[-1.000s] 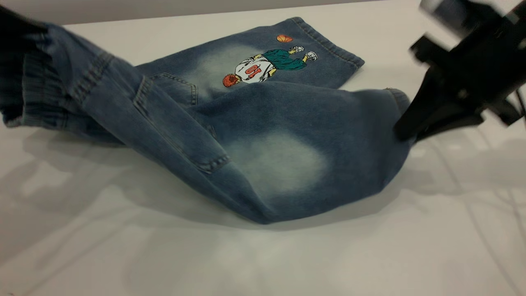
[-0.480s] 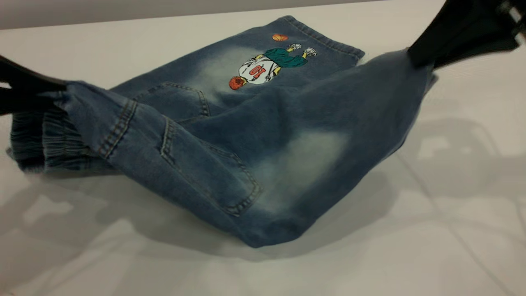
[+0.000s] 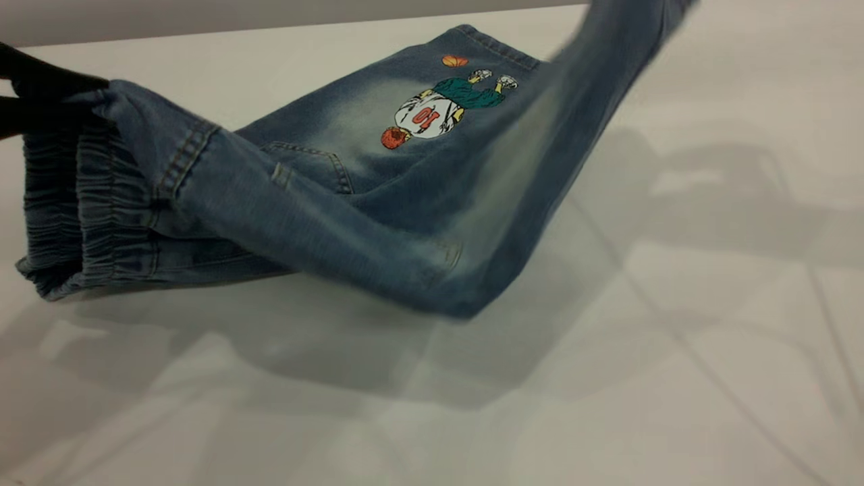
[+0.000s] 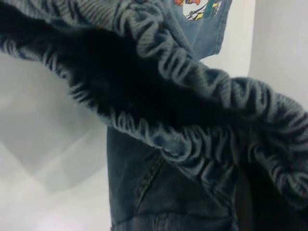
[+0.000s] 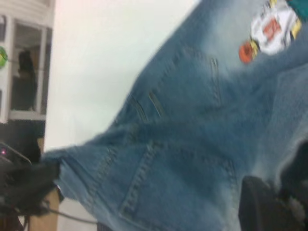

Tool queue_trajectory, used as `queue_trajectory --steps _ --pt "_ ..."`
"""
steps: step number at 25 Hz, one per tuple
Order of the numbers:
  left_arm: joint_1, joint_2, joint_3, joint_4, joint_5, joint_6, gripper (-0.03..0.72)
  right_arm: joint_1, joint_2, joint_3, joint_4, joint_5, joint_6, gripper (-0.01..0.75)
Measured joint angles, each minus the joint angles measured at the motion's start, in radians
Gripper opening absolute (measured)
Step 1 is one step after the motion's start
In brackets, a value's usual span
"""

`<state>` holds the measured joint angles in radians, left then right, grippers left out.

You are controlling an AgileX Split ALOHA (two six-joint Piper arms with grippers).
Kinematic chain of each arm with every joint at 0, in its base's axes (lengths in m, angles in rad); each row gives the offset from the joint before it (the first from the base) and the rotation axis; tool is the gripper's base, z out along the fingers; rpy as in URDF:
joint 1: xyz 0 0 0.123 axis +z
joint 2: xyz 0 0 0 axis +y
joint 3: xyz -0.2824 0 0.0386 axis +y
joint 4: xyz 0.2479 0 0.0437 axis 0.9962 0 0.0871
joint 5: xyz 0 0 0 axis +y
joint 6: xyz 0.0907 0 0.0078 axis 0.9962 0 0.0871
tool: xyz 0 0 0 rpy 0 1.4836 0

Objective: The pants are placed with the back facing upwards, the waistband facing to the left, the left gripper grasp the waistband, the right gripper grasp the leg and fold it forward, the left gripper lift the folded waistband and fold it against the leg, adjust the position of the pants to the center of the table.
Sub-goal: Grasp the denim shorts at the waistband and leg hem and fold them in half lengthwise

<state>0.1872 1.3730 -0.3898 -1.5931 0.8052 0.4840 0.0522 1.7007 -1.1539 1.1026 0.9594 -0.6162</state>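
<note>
Clearly the lengthwise fold is under way, with the pants (image 3: 378, 196) hoisted at both ends and sagging between. Take the basketball-player print (image 3: 442, 104) as the landmark: it lies flat on the table (image 3: 675, 337), on the far leg, the only part of the garment resting there. Nearer the camera than the print, the leg (image 3: 513, 175) with the pale oval rises steeply toward the upper edge of the exterior view, its hem passing out of that picture, so the right gripper (image 5: 274, 207) cannot be seen there. In its own wrist view it shows as a dark mass at one corner against the denim; its jaws are together, and the taut, lifted leg suggests a hold.

Well to the left of the print, the left gripper (image 3: 37, 101) is pinched onto the upper edge of the waistband (image 3: 81, 202), keeping it raised so the ruched band hangs open in a loop below it. The left wrist view looks straight into that gathered opening.

Holding both ends up at once appears meant to keep the near half off the table, so it can travel across and settle onto the printed leg without dragging. The lowest sag, nearer than the print, hangs just over the table.
</note>
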Motion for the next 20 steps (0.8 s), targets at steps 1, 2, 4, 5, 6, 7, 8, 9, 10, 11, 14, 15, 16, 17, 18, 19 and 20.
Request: queue_trajectory --steps 1,2,4,5,6,7,8,9,10,11,14,15,16,17,18,19,20 --pt "0.0 0.0 0.0 -0.017 0.0 -0.001 0.089 0.001 0.014 -0.031 0.008 0.002 0.011 0.008" --pt "0.0 0.0 0.0 -0.031 0.002 -0.002 0.089 0.007 0.032 -0.061 0.019 0.002 0.018 0.008" --pt "0.0 0.0 0.0 -0.069 0.011 -0.002 0.089 0.009 0.069 -0.113 0.026 0.003 0.041 0.008" --pt "0.0 0.0 0.0 -0.085 0.018 -0.002 0.089 0.01 0.093 -0.138 0.028 0.004 0.056 0.008" --pt "0.0 0.0 0.0 -0.099 0.027 -0.002 0.089 0.017 0.118 -0.157 0.033 0.0 0.066 0.008" --pt "0.0 0.0 0.0 -0.114 0.032 -0.005 0.089 0.018 0.142 -0.178 0.046 -0.001 0.067 0.008" --pt "0.0 0.0 0.0 -0.133 0.037 -0.012 0.089 0.019 0.162 -0.198 0.059 -0.001 0.067 0.008" --pt "0.0 0.0 0.0 -0.147 0.037 -0.02 0.089 0.02 0.185 -0.217 0.077 -0.006 0.067 0.008" --pt "0.0 0.0 0.0 -0.156 0.036 -0.023 0.089 0.028 0.205 -0.232 0.097 -0.019 0.067 0.008" --pt "0.0 0.0 -0.001 -0.157 0.036 -0.026 0.089 0.029 0.221 -0.248 0.116 -0.034 0.068 0.008" --pt "0.0 0.0 -0.001 -0.155 0.02 -0.058 0.089 0.047 0.277 -0.294 0.157 -0.025 0.077 0.008" --pt "0.0 0.0 -0.001 -0.153 0.018 -0.064 0.089 0.05 0.292 -0.312 0.159 -0.026 0.087 0.008" --pt "0.0 0.0 -0.001 -0.154 0.014 -0.072 0.089 0.055 0.309 -0.331 0.159 -0.025 0.093 0.008" --pt "0.0 0.0 -0.001 -0.154 0.003 -0.072 0.089 0.065 0.326 -0.347 0.159 -0.03 0.101 0.008" --pt "0.0 0.0 -0.001 -0.154 -0.007 -0.072 0.089 0.069 0.34 -0.367 0.159 -0.042 0.113 0.008" --pt "0.0 0.0 -0.001 -0.154 -0.017 -0.075 0.089 0.07 0.358 -0.389 0.162 -0.049 0.126 0.008" --pt "0.0 0.0 -0.001 -0.154 -0.023 -0.075 0.089 0.076 0.375 -0.406 0.165 -0.051 0.141 0.008"
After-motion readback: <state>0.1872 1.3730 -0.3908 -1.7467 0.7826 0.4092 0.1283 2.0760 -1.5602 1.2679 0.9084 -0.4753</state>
